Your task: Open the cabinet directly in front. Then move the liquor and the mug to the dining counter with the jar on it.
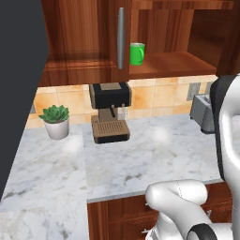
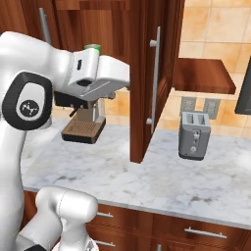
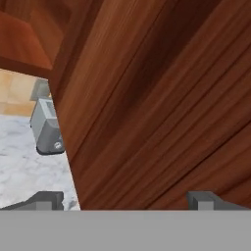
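With the end effector [image 3: 125, 200] wide and empty against the open cabinet [image 2: 147, 73] door, the arm may bump it (mug [image 1: 137, 53] inside) when reaching.

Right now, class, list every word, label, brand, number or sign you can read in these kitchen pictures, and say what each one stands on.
No readable words or numbers anywhere.
Round emblem on the robot arm's dark joint cap: a small white mark, too blurred to read.
Toaster: small front controls, no legible label.
Coffee machine, green mug, cabinet door: no text.
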You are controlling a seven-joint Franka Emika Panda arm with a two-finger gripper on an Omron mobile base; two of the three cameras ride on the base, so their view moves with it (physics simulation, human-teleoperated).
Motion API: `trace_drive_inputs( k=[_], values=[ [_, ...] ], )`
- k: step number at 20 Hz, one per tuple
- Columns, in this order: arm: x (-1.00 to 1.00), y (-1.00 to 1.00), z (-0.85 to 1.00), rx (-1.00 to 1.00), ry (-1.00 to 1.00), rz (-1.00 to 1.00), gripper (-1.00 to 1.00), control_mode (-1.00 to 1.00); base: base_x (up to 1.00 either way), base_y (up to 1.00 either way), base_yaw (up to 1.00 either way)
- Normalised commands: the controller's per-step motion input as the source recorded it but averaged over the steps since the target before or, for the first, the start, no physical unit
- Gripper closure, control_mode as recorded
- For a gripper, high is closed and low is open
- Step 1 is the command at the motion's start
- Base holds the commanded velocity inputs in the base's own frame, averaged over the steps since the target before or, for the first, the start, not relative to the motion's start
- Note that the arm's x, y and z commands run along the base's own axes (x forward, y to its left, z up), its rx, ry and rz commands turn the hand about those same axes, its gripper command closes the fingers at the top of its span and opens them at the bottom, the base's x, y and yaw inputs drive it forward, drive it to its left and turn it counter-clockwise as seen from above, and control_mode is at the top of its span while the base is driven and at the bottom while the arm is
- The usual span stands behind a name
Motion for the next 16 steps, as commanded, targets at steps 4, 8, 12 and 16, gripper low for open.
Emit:
trace_drive_inputs(
  k=[4, 8, 12, 16],
  values=[
    [-0.13, 0.2, -0.01, 0.01, -0.07, 0.0, -1.0, -1.0, 0.0, 0.0, 0.0],
    [-0.04, 0.65, 0.0, 0.0, -0.1, 0.01, -1.0, -1.0, 0.0, 0.0, 0.0],
    [0.04, 0.73, 0.0, 0.0, -0.08, 0.04, -1.0, -1.0, 0.0, 0.0, 0.0],
    [0.2, 0.85, 0.0, 0.0, -0.14, 0.08, -1.0, -1.0, 0.0, 0.0, 0.0]
  ],
)
